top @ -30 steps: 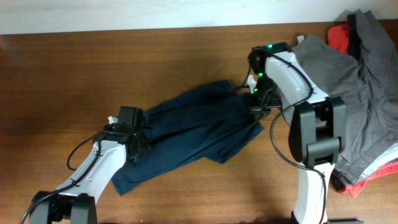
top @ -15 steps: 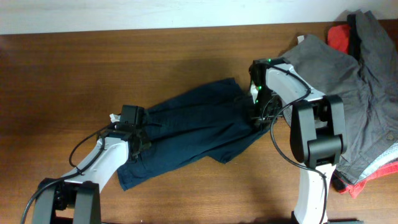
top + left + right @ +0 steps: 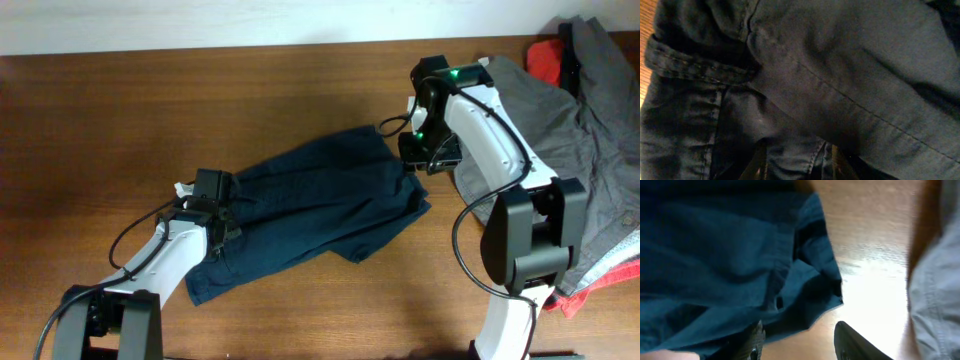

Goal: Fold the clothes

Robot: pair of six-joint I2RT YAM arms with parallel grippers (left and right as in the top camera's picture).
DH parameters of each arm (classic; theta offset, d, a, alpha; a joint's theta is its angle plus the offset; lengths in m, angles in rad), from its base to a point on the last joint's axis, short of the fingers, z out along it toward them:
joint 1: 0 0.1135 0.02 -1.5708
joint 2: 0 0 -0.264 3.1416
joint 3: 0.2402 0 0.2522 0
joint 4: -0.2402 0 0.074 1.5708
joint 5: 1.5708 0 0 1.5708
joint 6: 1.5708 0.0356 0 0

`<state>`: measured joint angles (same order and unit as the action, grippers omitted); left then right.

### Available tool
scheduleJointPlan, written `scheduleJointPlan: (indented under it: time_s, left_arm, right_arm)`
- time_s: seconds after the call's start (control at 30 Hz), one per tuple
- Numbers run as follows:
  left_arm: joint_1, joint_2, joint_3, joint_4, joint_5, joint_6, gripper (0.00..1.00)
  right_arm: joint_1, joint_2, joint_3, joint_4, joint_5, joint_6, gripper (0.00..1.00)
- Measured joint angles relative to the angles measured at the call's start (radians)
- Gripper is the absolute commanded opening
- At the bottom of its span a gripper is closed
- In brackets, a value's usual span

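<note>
The table (image 3: pixel 100 120) is brown wood w/ visible grain. A white wall strip (image 3: pixel 200 20) runs along its far edge at the top of the overhead view. The near edge is out of frame.

The navy shorts (image 3: pixel 310 200) lie spread on the middle of the table, on a diagonal: waistband end low-left, leg end up-right. Bare wood shows on the whole left part, also btw. the shorts and the far edge, and in front of the shorts.

On the right the room is tight. A pile of grey shorts (image 3: pixel 570 140) covers the table up to the right frame edge, w/ a red-orange piece (image 3: pixel 543 58) at the far corner and a second red-orange bit (image 3: pixel 585 297) under the pile, bottom right.

The left gripper (image 3: pixel 213 222) is down on the waistband end of the navy shorts. In the left wrist view its fingers (image 3: pixel 759 162) show only as thin edges at the bottom, w/ cloth bunched btw. them. I cannot tell if they pinch it or only sit around it.

The right gripper (image 3: pixel 424 160) is at the up-right corner of the shorts, over the narrow gap of wood btw. the navy shorts and the grey pile. In the right wrist view its fingers (image 3: pixel 852 340) are spread apart, w/ the cloth edge and bare wood btw. them, and nothing is pinched.
</note>
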<state>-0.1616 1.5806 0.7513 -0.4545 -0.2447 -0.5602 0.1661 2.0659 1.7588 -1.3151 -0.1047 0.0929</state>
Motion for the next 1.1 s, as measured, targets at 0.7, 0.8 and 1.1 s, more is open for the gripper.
scheduleJointPlan:
  time_s: [0.7,0.8,1.1]
  left_arm:
    - [0.0,0.002,0.0,-0.001,-0.008,0.0,0.42]
    - [0.0,0.002,0.0,-0.004,-0.008,0.0,0.42]
    - [0.0,0.002,0.0,-0.006,-0.01,0.0,0.42]
  right_arm:
    - [0.03,0.002,-0.111,0.544,-0.19,-0.014,0.48]
    - [0.03,0.002,-0.107,0.61,-0.193,-0.01,0.51]
    - [0.024,0.002,-0.102,0.497,-0.193,-0.013,0.5]
